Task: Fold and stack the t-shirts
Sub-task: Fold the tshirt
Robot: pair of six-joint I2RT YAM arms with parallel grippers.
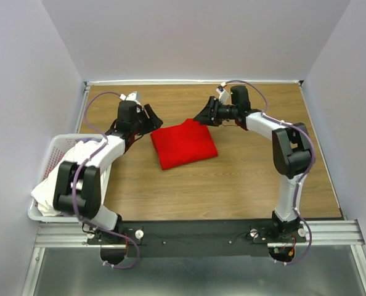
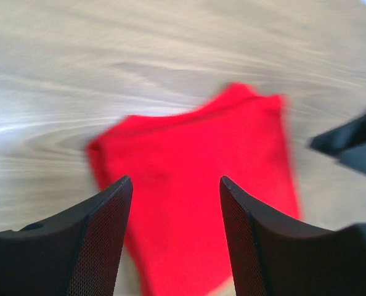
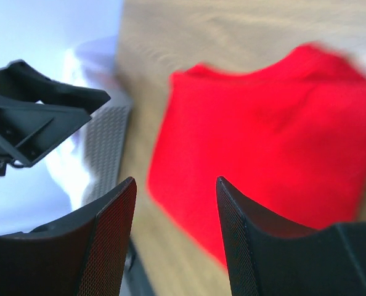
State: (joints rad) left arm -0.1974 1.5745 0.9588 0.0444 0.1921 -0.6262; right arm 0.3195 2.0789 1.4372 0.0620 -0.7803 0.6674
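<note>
A bright red t-shirt [image 1: 184, 144] lies folded into a rough square on the wooden table [image 1: 244, 179], in the middle. It also shows in the left wrist view [image 2: 201, 179] and the right wrist view [image 3: 263, 154]. My left gripper [image 1: 153, 119] hovers open and empty just off the shirt's far left corner. My right gripper [image 1: 201, 115] hovers open and empty just off its far right corner. Neither touches the cloth. White t-shirts [image 1: 53, 185] lie piled in the basket at the left.
A white plastic laundry basket [image 1: 45, 161] hangs at the table's left edge, beside the left arm. Grey walls close in the table at the back and both sides. The left gripper [image 3: 35, 117] shows in the right wrist view.
</note>
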